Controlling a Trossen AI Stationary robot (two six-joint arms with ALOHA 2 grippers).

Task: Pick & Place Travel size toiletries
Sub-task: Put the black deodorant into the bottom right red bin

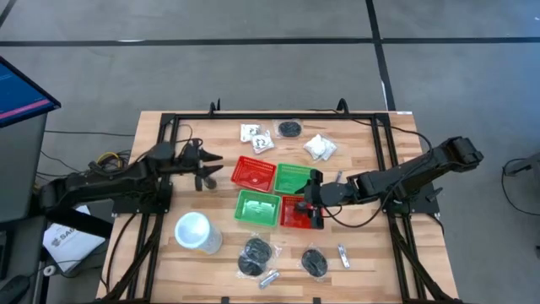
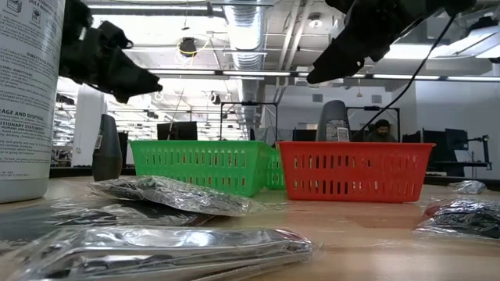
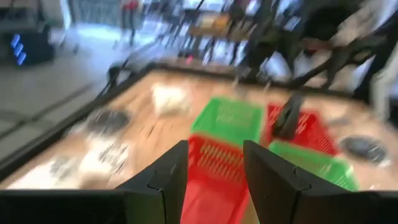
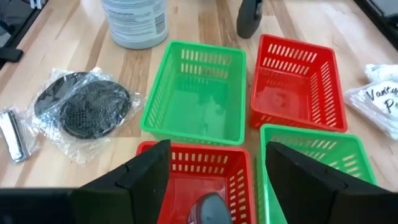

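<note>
red plastic, the slotted basket (image 4: 196, 180) right under your right gripper (image 1: 314, 205), was where the danger sat. its fingers (image 4: 140, 174) stood wide apart with nothing between them, and a small dark rounded piece (image 4: 208, 210) lay in that basket just below them. the fingers spread across the basket's width, so if you dropped straight down i judged one finger could catch the rim and tip or drag the light basket; the green slotted basket (image 4: 199, 93) ahead of the gripper touched it and would have shifted too.

your left gripper (image 1: 205, 169) hung above the table just beside the other red basket (image 1: 253, 173), its fingers (image 3: 168, 180) parted and empty. a sweep toward that basket could have knocked it into the cluster of four.

the toiletries were mostly loose on the wood. a black round bundle in crinkly clear wrap (image 4: 81, 106) lay well off to one side of the right gripper, beyond the green basket's wall, with a short silvery tube (image 4: 12, 134) just beside it. the wrap looked slick and baggy, so i judged a pinch might take only film and let the bundle slide. white crinkly packets (image 1: 256, 137) lay beyond the baskets, near a third black bundle (image 1: 289, 128). the large white round cup (image 1: 193, 230) stood near the left arm.
</note>
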